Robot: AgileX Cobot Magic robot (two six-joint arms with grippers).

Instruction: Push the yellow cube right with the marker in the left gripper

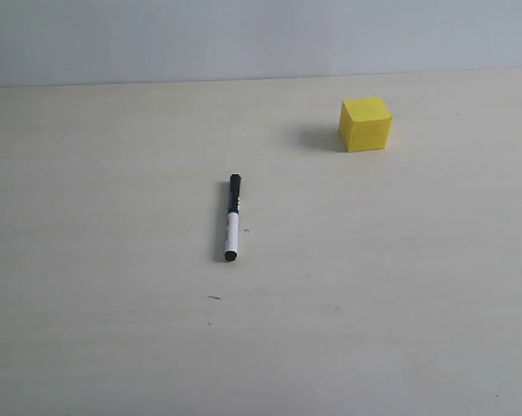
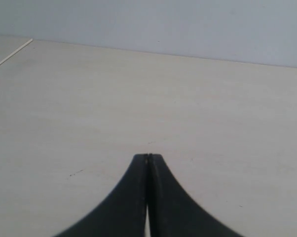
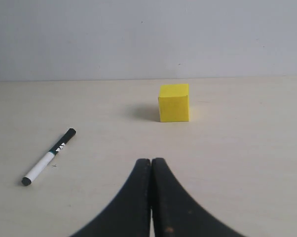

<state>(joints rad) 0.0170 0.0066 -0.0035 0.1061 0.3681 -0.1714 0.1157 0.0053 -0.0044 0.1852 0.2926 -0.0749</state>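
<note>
Marker (image 1: 232, 217) lies loose, well left of the cube (image 1: 365, 124) and nearer the camera, long axis crosswise to the rightward push, while we find the left gripper (image 2: 148, 157) pressed together, empty, its view showing neither item, so its bearing is undetermined.

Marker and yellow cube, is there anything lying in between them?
No, nothing. Between the marker and the yellow cube there is only bare table. The exterior view shows it, and the right wrist view agrees.
</note>
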